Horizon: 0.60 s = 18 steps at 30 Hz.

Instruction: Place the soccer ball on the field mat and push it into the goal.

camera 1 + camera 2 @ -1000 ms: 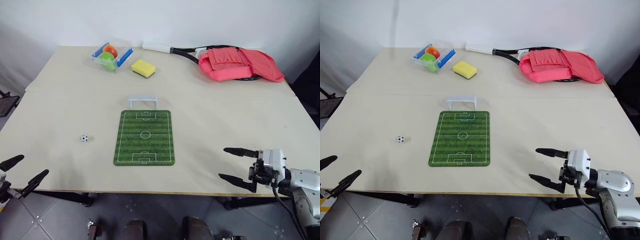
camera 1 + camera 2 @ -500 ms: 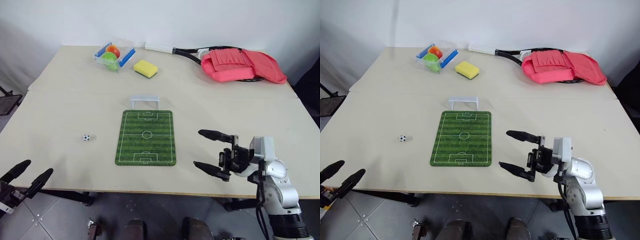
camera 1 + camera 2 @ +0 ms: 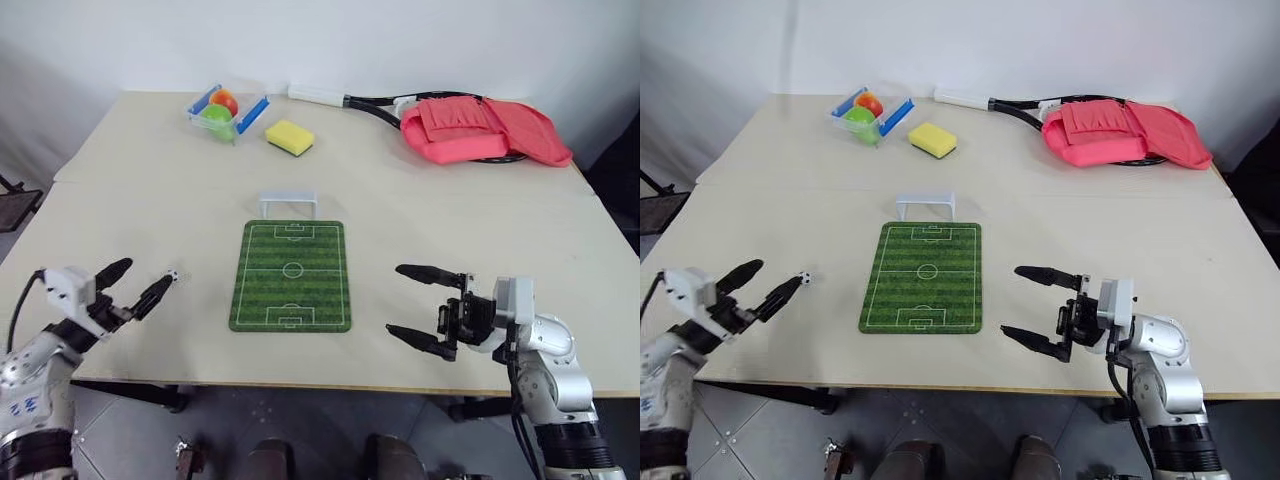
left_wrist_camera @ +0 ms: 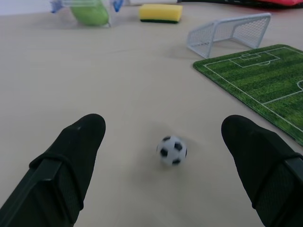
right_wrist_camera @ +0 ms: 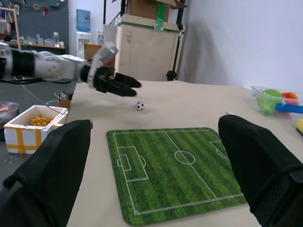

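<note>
Closing too early is the main risk: the left gripper [image 4: 163,156], fingers spread and empty, sits just short of the soccer ball [image 4: 172,150], which rests on the bare table beside the field mat [image 3: 291,275]. A fingertip nudge could roll it away. Beyond the mat's far edge stands the goal [image 3: 287,204]. The right gripper [image 3: 420,303] hovers spread and empty on the mat's other side.
</note>
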{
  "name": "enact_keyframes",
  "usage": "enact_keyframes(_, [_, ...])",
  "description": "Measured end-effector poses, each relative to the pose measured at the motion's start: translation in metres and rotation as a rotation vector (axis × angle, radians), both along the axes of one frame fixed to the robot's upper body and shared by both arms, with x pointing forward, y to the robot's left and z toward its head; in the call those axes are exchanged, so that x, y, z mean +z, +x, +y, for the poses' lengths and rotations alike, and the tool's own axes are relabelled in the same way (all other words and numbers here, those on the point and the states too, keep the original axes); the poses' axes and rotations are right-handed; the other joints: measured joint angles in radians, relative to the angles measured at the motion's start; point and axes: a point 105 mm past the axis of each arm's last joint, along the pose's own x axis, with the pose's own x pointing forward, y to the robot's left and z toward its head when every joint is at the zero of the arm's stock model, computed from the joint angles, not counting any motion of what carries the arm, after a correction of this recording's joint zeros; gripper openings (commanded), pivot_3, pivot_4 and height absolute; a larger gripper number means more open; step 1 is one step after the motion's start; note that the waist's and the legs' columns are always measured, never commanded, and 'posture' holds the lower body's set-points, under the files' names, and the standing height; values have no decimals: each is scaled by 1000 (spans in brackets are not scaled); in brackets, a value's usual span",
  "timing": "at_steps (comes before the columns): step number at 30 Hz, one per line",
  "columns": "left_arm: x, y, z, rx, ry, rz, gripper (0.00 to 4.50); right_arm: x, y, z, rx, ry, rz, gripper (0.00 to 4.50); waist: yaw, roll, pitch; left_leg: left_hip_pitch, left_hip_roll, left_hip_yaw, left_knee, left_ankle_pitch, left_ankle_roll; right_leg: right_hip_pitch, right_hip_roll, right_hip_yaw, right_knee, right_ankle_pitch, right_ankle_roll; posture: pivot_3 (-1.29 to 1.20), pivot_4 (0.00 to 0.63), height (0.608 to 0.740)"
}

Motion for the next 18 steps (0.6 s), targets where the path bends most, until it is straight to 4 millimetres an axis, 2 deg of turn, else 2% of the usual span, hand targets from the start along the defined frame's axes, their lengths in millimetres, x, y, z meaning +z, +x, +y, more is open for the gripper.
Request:
enact_keyframes(3, [-11,9,-4,1,20,53,4455,-4,-2,-1,-14,1,16,4500,-12,0,0,0,0,1,0,0,0,0,0,1,0,0,0,0,150,740])
enact_keyframes(4, [-14,9,-3,6,20,65,4273,-5,-3,-1,-16,1,19,4500,-14,0,0,0,0,2,-1,0,0,-1,0,2,0,0,0,0,150,740])
enact_keyframes(6, [-18,11,0,23,14,82,3841,-7,-5,-1,-26,0,25,4500,-15,0,0,1,1,2,-1,0,0,-1,1,2,0,0,0,0,150,740])
enact_keyframes(15, [-22,10,-2,7,10,98,914,-6,-7,0,-62,11,20,4500,-12,0,0,2,1,4,0,0,0,-1,1,5,1,0,0,0,150,740])
enact_keyframes(18, [-21,9,-5,-17,6,93,855,-5,-6,0,-72,14,8,4500,-12,0,0,2,1,4,0,0,0,-1,1,5,1,0,0,0,150,740])
